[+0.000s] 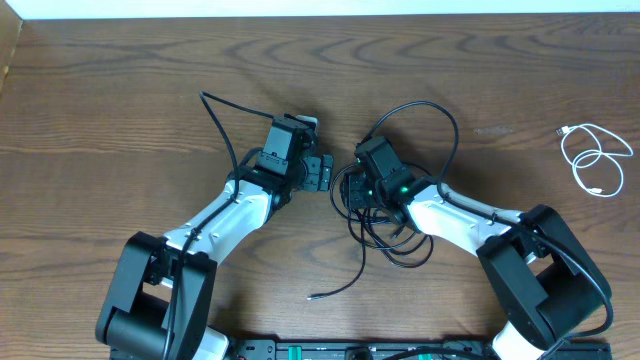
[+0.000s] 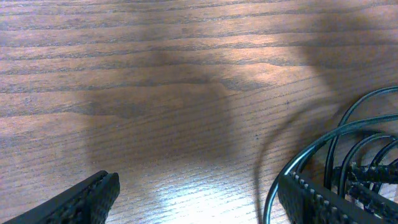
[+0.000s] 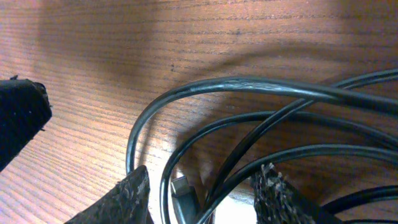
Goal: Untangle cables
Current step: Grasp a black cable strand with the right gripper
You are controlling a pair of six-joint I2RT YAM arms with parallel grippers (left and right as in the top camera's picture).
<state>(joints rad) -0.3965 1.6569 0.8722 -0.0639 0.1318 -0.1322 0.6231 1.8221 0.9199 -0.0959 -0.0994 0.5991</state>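
Note:
A tangle of black cables [image 1: 392,228] lies at the table's centre, with a loose end trailing toward the front [image 1: 318,295]. My right gripper [image 1: 350,192] is down in this tangle. In the right wrist view it [image 3: 204,182] stands open, with several black strands [image 3: 261,87] and a small plug [image 3: 184,190] lying loose between its fingers. My left gripper [image 1: 322,172] faces it from the left, open [image 2: 199,199] over bare wood; a black loop [image 2: 280,180] runs just inside its right finger [image 2: 311,200]. A white cable [image 1: 596,160] lies coiled at the far right.
A thin black cord [image 1: 220,125] rises from the left arm toward the back left. The arm bases [image 1: 160,300] [image 1: 545,280] stand at the front edge. The wooden table [image 1: 120,100] is bare at the back and left.

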